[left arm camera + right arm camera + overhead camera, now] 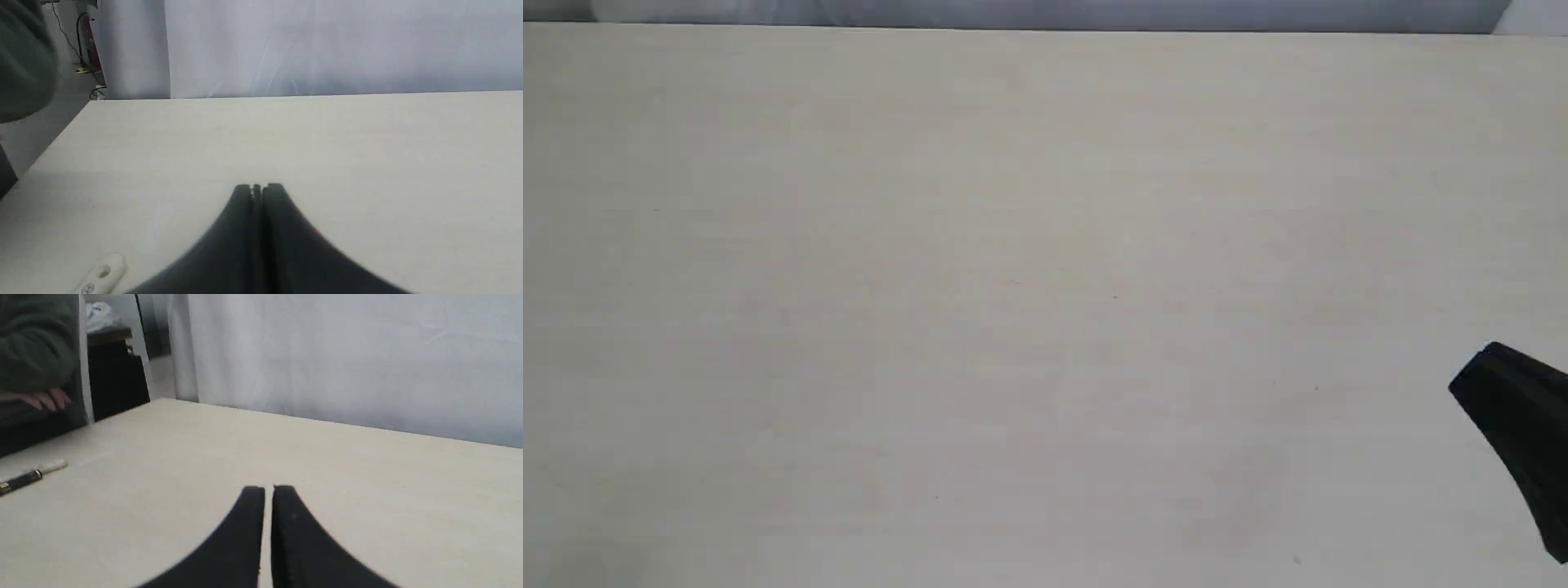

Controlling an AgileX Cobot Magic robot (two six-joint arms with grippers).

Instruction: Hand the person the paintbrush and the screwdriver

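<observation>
Now | paintbrush (102, 274) near left end effector (257, 188) | screwdriver (24, 478) apart from right end effector (268, 490)

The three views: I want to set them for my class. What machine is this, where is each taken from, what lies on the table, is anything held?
A robot with two arms. The exterior view looks onto the pale table; only the right gripper pokes in. The other cameras ride on the wrists. The left gripper is shut and empty; near it lies the paintbrush, only its handle end showing. The right gripper is shut and empty too; the screwdriver lies toward the person in a green sleeve.
</observation>
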